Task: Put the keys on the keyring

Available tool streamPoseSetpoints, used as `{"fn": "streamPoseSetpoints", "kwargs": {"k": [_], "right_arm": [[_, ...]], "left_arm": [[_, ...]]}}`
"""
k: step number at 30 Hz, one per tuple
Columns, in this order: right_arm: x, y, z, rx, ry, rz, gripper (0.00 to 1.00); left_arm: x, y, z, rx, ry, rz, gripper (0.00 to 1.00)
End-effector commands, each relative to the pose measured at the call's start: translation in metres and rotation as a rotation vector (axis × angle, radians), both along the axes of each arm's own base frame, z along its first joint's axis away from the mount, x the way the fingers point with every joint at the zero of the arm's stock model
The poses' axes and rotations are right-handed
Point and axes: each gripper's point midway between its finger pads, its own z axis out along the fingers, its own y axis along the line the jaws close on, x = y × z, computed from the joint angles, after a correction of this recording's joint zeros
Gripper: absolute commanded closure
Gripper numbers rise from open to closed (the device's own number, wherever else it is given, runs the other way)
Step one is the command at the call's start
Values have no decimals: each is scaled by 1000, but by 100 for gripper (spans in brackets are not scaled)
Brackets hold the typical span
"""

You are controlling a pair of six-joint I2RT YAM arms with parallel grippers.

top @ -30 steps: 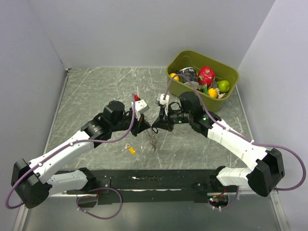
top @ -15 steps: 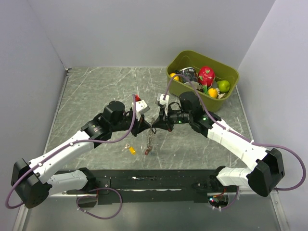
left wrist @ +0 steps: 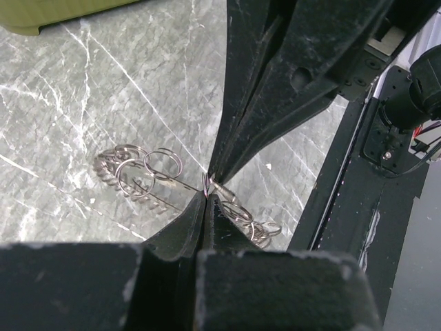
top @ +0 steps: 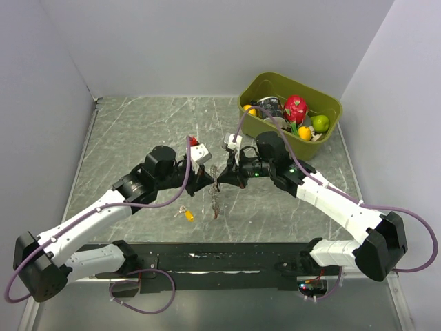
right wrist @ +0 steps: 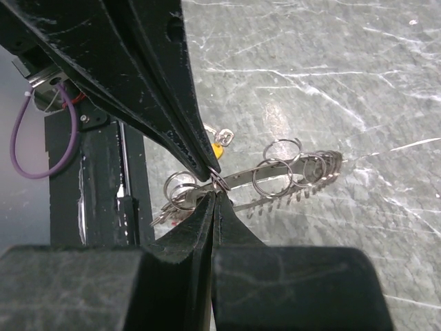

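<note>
Between left gripper (left wrist: 205, 204) and right gripper (right wrist: 215, 197), both pinched shut on the hanging keyring (top: 216, 198), its coil likely needs spreading next.

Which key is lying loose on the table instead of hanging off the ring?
The yellow-capped key, flat on the table left of the hanging bunch. The rest dangle from the keyring pinched between the left claw and right claw.

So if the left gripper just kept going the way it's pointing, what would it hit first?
The right gripper, almost at once: its shut tips face the left gripper nose to nose, with only the thin wire of the keyring between them, apparently pinched by both.
</note>
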Motion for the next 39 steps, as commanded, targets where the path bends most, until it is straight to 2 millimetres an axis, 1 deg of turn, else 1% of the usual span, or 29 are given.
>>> {"fn": "streamPoseSetpoints", "kwargs": {"k": [1,5,11,22,29,35,36,39], "right_arm": [[13,4,18,42,-56,-36,100],[14,3,19,49,-55,-40,100],[14,2,15,42,-47,-42,100],[10,-2,17,62,-49,-32,100],[3,-4,27,88,-77,-15,100],[-3,-12,42,99,-120,-24,100],[-5,-13,48,106,-135,-21,100],[-10,-14,53,110,-145,0,100]], "left_arm": [[-10,-7,30,-84,-81,-60,99],[-12,-6,31,-86,-83,-67,99],[-13,-4,37,-102,-103,-61,99],[-18,1,47,-140,-141,-60,99],[-17,2,46,-138,-141,-51,99],[-12,5,46,-130,-142,-15,99],[-11,6,46,-130,-143,-10,99],[-11,6,45,-126,-140,-5,99]]}}
